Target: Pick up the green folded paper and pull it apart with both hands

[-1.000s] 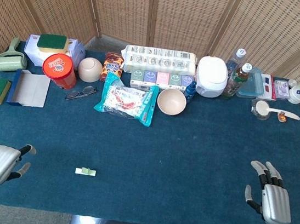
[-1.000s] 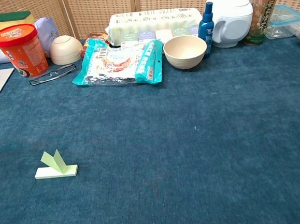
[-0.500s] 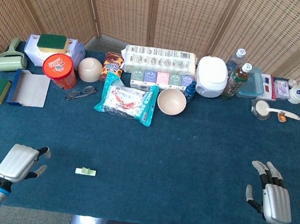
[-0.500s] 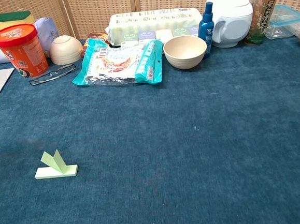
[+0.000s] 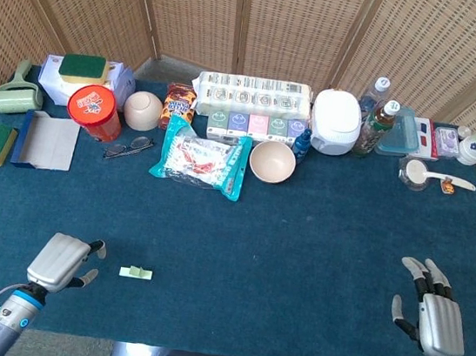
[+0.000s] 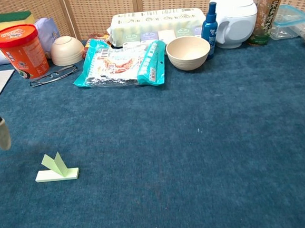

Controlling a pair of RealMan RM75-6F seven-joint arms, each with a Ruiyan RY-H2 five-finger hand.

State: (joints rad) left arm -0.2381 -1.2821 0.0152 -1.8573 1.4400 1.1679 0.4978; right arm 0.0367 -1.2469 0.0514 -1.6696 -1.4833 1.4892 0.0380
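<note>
My left hand [image 5: 64, 261] hovers over the near left part of the blue table [image 5: 300, 239], fingers apart, holding nothing; in the chest view only two fingertips show at the left edge. Just to its right, not touched, the green folded paper [image 5: 136, 273] lies flat on the cloth with two flaps standing up in a V, as the chest view shows [image 6: 56, 168]. My right hand [image 5: 435, 315] is at the near right corner, well apart from the paper, fingers spread and empty, palm down.

Mid-table is bare cloth. Further back, a teal snack bag [image 5: 200, 161] lies flat, a beige bowl [image 5: 272, 161] just to its right, a pair of glasses [image 5: 128, 147] to its left. A red tub [image 5: 94, 112] stands behind the glasses with a second, overturned bowl [image 5: 142, 109] beside it. Far row, left to right: a white box [image 5: 82, 80] with a green sponge on top, a long wrapped multipack [image 5: 253, 97], a small blue bottle [image 5: 302, 142], a white jug [image 5: 336, 122], two drink bottles [image 5: 375, 117], a clear lidded box [image 5: 399, 133]
</note>
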